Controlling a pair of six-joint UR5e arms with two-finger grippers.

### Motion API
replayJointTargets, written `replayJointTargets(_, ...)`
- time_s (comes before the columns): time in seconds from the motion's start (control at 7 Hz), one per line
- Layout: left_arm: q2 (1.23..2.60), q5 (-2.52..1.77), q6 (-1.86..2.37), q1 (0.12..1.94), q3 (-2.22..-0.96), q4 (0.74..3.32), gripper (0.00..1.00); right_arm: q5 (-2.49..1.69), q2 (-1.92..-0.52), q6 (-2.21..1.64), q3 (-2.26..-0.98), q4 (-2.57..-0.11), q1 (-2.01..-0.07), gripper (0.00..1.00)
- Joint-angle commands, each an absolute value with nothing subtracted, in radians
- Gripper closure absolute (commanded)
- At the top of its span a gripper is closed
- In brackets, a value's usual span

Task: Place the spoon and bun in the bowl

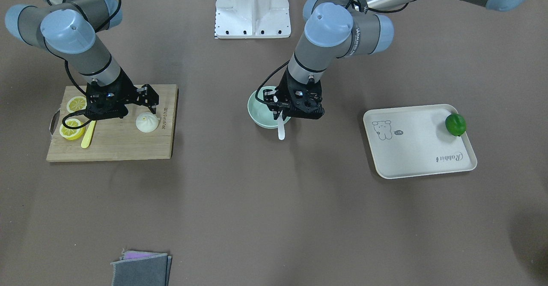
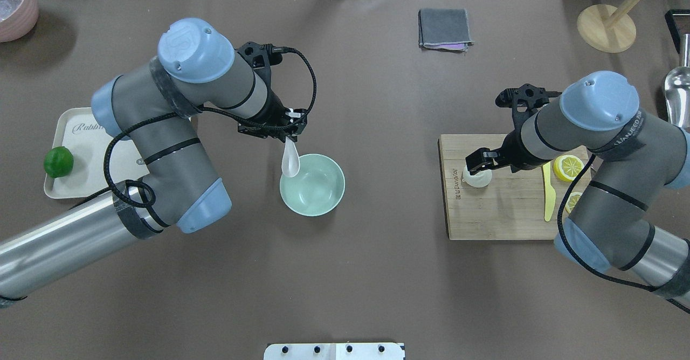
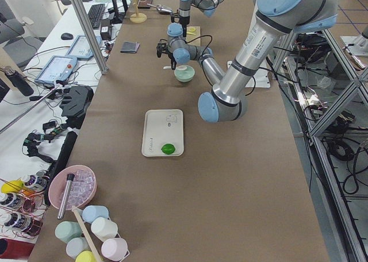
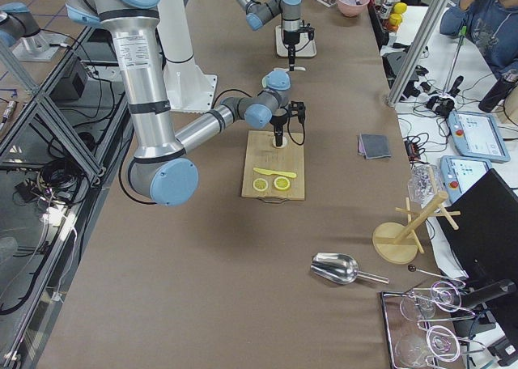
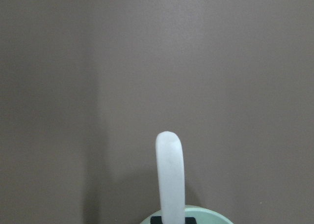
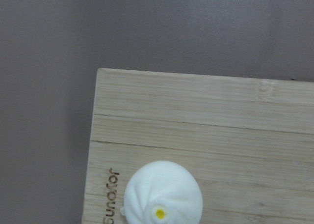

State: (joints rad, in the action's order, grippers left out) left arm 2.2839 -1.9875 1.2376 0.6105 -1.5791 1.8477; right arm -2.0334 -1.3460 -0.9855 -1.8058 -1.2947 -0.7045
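Note:
My left gripper (image 1: 279,114) is shut on the handle of the white spoon (image 1: 281,130), which hangs scoop-down over the near rim of the mint-green bowl (image 1: 259,111). In the overhead view the spoon (image 2: 290,159) overlaps the bowl's (image 2: 315,187) left rim. The left wrist view shows the spoon (image 5: 170,175) and a sliver of bowl rim (image 5: 208,215). My right gripper (image 1: 150,102) is open and empty, just above the white bun (image 1: 147,122) on the wooden cutting board (image 1: 128,144). The right wrist view shows the bun (image 6: 164,197) below the camera.
Two lemon slices (image 1: 76,104) and a yellow plastic knife (image 1: 88,136) lie on the board beside the bun. A beige tray (image 1: 411,149) holds a green lime (image 1: 455,124). A grey folded cloth (image 1: 141,269) lies at the table's edge. The white robot base (image 1: 252,10) stands at the back.

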Motion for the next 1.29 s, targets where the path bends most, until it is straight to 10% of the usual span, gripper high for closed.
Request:
replayJointTargets(0.0,2.309,-1.944,1.238,0.578,-1.543,1.855,1.0,-2.029,-1.318,-0.985,-1.769,-1.295,-0.703,0.07)
replayJointTargets(0.14,2.307,-1.941,1.238,0.577,-1.543,1.856,1.0,-2.016,-1.293,-0.989,-1.743,-1.293,-0.701,0.09)
replayJointTargets(0.43,2.307,-1.924,1.238,0.577,-1.549,1.855,0.02,-2.011,-1.285,-0.991,-1.723,-1.293,-0.701,0.24)
replayJointTargets(0.71,2.307,-1.905,1.241,0.578,-1.557,1.852,0.02,-2.017,-1.29,-0.993,-1.73,-1.293,-0.701,0.97)
replayJointTargets(1.14,2.306,-1.905,1.241,0.586,-1.594,1.847,0.02,-2.034,-1.281,-0.991,-1.761,-1.301,-0.698,1.0)
